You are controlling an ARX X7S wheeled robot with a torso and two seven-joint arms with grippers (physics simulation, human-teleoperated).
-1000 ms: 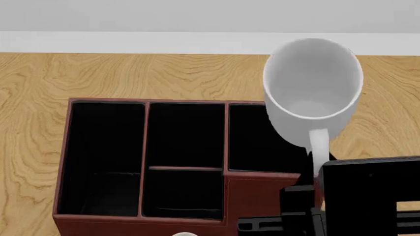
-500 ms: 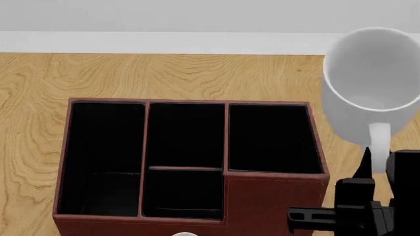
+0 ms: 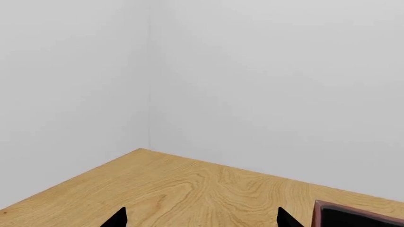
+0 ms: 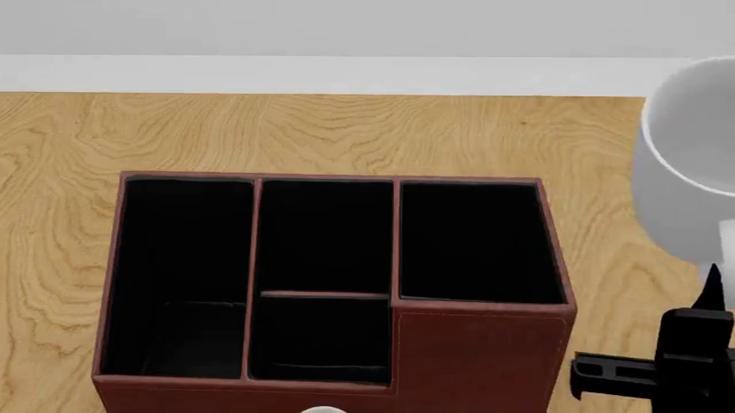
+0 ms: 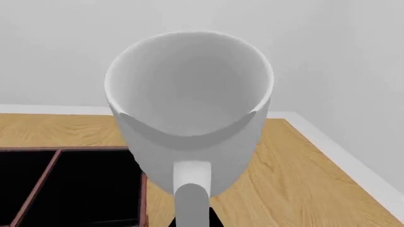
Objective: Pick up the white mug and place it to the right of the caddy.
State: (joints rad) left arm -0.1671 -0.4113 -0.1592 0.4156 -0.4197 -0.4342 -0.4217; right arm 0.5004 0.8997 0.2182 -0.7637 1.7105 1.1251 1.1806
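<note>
The white mug hangs in the air just past the caddy's right side, cut off by the head view's right edge. My right gripper is shut on its loop handle. In the right wrist view the mug fills the middle, its mouth tipped toward the camera. The reddish-brown caddy stands on the table with its black compartments open upward; its edge shows in the right wrist view and a corner in the left wrist view. My left gripper is open and empty above bare table.
The wooden table runs back to a white strip under the grey wall. In the right wrist view a white strip borders the table beyond the mug. A small white thing peeks out below the caddy's front.
My right gripper has carried the white mug to the right, from above the caddy's back right compartment to past the caddy's right side. The caddy has not moved.
</note>
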